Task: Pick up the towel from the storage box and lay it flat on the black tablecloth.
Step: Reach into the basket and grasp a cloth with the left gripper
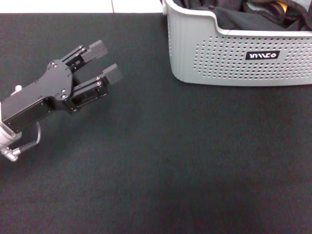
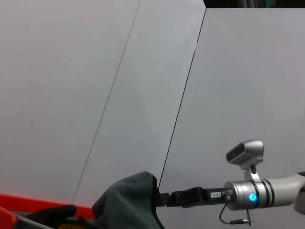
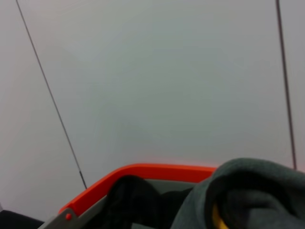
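Note:
The storage box [image 1: 234, 58], light grey with a black label, stands at the far right of the black tablecloth [image 1: 170, 161]. Dark cloth fills it, and only a yellow sliver of the towel [image 1: 279, 6] shows at its top edge. In the right wrist view the towel [image 3: 217, 218] peeks out under a grey cloth [image 3: 248, 186]. My left gripper [image 1: 107, 61] hovers open over the tablecloth, left of the box, holding nothing. In the left wrist view my right gripper [image 2: 164, 199] reaches into the grey cloth [image 2: 128, 200], which hides its tip.
An orange rim [image 3: 143, 172] runs behind the cloth heap. Pale wall panels fill both wrist views. A white surface [image 1: 73, 6] borders the tablecloth's far edge. Bare tablecloth stretches in front of the box and the left gripper.

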Controlling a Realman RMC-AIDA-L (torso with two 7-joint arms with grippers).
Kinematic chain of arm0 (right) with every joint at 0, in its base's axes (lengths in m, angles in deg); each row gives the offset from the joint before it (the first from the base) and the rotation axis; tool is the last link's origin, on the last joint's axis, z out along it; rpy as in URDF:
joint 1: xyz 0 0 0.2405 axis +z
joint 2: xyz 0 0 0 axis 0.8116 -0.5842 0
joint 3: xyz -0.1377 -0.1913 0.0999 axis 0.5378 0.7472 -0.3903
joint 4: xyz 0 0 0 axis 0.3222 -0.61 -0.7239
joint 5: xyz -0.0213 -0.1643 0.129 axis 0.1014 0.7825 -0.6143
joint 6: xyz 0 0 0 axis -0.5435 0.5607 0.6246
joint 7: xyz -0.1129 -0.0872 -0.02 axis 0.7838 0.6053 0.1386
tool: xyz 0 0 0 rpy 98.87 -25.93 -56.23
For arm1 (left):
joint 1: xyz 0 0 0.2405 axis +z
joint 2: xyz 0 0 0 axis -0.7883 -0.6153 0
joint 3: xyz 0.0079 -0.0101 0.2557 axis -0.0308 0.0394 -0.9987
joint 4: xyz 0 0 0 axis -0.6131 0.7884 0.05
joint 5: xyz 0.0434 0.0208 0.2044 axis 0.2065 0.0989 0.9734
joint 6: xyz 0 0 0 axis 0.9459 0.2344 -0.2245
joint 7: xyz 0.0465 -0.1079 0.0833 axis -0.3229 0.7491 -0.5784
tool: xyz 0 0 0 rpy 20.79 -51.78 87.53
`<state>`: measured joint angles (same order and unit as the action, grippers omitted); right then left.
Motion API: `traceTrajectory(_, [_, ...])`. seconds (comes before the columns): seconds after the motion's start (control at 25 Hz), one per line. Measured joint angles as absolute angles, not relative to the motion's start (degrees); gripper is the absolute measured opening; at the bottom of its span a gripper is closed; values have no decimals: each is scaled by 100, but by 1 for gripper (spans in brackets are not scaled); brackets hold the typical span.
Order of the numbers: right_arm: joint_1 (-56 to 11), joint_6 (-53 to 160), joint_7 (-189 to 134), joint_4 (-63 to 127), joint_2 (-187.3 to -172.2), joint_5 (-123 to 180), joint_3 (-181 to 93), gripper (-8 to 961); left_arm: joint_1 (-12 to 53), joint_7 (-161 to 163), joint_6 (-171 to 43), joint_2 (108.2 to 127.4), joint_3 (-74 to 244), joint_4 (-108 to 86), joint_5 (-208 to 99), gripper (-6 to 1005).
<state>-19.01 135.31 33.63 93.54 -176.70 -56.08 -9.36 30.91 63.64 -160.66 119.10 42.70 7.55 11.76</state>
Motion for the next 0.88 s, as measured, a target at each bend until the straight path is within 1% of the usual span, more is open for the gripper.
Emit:
traceTrajectory(0.04, [-1847, 13528, 3410, 9238, -17652, -5611, -939, 310, 3104, 6364, -16066, 11917, 4270, 756, 1176, 790])
traceTrajectory(0.24, [-1608, 13433, 3707, 8686, -17579, -5617, -940, 362, 3163, 6364, -16066, 11937, 4291, 755, 1176, 788])
traceTrajectory(0.48, [-1420, 13387, 4157, 8350, -17580, -5665, -939, 357, 3173, 6364, -16066, 11941, 4297, 755, 1176, 786])
traceTrajectory(0.68, [-1469, 13552, 4545, 8400, -17645, -6207, -939, 266, 3175, 6364, -16066, 11941, 4298, 755, 1176, 784])
traceTrajectory(0.88, [-1559, 13710, 4773, 8427, -17650, -6658, -945, 130, 3181, 6364, -16066, 11941, 4305, 750, 1176, 782])
